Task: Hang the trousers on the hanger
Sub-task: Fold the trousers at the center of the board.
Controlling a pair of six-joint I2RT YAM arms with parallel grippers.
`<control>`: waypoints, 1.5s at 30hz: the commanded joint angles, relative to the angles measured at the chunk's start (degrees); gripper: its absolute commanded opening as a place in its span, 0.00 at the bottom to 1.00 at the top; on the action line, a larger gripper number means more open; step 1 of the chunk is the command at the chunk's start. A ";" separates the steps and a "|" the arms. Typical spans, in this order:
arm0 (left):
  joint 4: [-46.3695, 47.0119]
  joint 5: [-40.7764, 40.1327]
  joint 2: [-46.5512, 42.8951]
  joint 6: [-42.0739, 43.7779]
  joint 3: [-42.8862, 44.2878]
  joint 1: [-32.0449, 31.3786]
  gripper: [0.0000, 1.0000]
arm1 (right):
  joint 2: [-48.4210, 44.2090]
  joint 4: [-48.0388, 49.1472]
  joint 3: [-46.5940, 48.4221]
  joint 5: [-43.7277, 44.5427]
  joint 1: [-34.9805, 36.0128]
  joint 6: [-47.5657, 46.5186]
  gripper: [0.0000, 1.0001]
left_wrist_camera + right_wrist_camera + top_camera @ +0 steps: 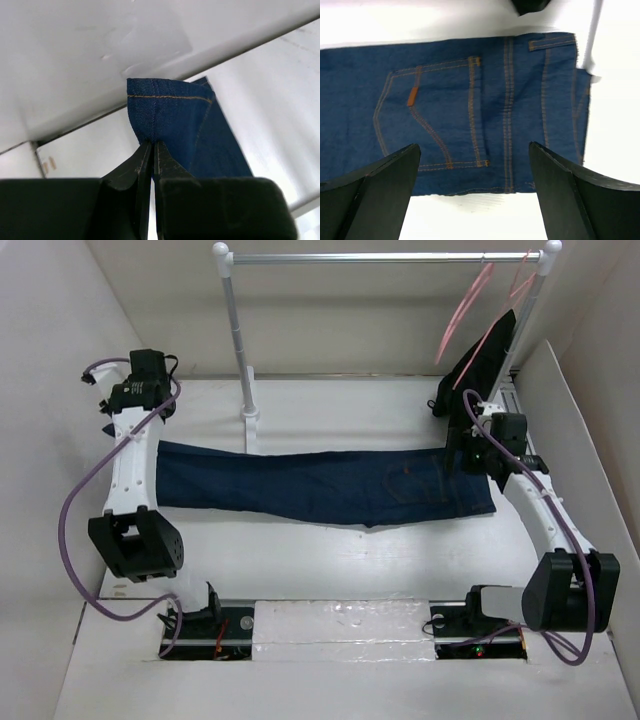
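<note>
- Dark navy-blue denim trousers [320, 485] lie flat and lengthwise across the white table [330, 565], with the leg ends at the left and the waist at the right. Orange stitching outlines a back pocket.
- The left gripper [151, 145] is clamped tight on the stitched hem of a trouser leg.
- The right gripper [473, 146] hovers over the pocket and waistband with its jaws spread wide, holding nothing.
- A thin pale-pink clothes hanger [452, 325] hangs from the metal rail [380, 257] at far right, apart from the trousers. It is beside a black garment [490, 355] draped on a second pink hanger.
</note>
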 commanded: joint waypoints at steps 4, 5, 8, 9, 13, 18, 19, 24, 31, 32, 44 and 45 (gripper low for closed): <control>-13.55 -3.65 -4.06 -7.01 -4.40 -1.60 0.00 | -2.48 4.64 -3.40 -7.81 0.94 0.05 0.94; -13.38 -2.78 -5.29 -6.84 -7.72 -1.60 0.00 | -2.65 4.29 -3.40 -8.07 0.94 -0.13 0.94; -12.69 -5.04 -5.04 -6.92 -13.70 -1.60 0.00 | -3.01 4.11 -3.67 -8.25 0.94 -0.57 0.94; -11.89 -5.67 -4.43 -6.31 -14.69 -1.60 0.00 | -2.75 4.46 -3.67 -8.34 1.46 -0.66 0.94; -10.04 -7.77 4.86 -3.68 -10.24 1.47 0.00 | -1.43 3.94 -2.97 -7.99 1.47 -1.01 0.94; -7.67 -9.98 17.62 1.34 4.00 1.48 0.00 | -2.13 2.27 -2.70 -4.30 2.00 -1.27 0.94; -7.40 -10.15 19.73 2.12 5.94 1.48 0.00 | -2.13 2.10 -2.61 -3.95 2.00 -1.27 0.94; -4.51 -8.39 34.24 4.94 15.45 2.53 0.00 | -1.87 -1.85 -0.59 0.09 2.00 -3.91 0.95; -3.45 -2.96 40.93 5.20 21.42 7.62 0.12 | -2.30 -4.32 0.11 -0.43 -0.38 -3.12 1.00; -3.36 -1.99 41.19 5.12 23.43 8.15 0.19 | -2.65 -4.24 0.11 -0.78 -0.38 -2.86 1.00; 11.27 12.59 20.25 4.51 6.66 4.99 0.76 | -5.64 -4.50 -0.50 2.03 11.57 -2.07 1.00; 16.19 14.17 14.19 3.72 -2.04 6.30 0.74 | -5.73 -4.58 -0.68 2.47 13.32 -2.07 1.00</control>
